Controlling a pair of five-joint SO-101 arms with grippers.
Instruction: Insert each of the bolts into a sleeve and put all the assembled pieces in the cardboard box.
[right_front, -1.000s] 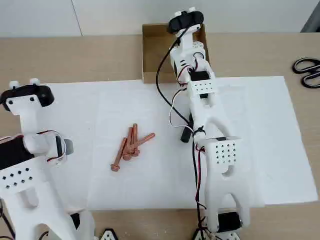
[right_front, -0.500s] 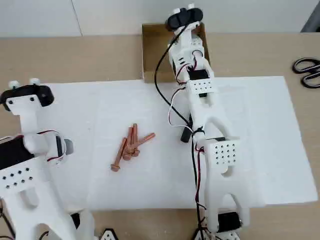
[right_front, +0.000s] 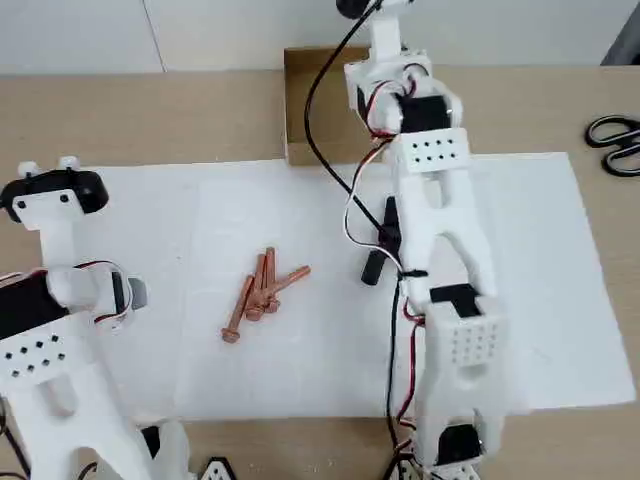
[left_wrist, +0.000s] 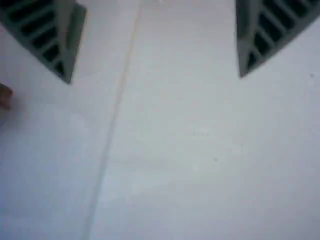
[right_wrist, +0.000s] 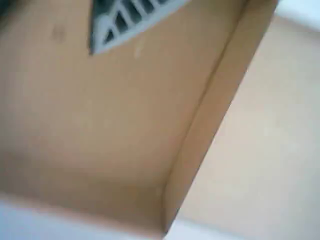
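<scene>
The left jaws stand wide above the white paper. The right jaws hang above the cardboard box; their gap I cannot tell. The bolts lie bunched on the paper, their long axes running from 7 to 1 o'clock with the heads at 7.

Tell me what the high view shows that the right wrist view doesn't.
High view, not right wrist: the bolts piled on the sheet, the scissors, the left arm and the right arm. Right wrist, not high: the box from close above, its floor meeting a wall at a corner. Both: the box and the table.
</scene>
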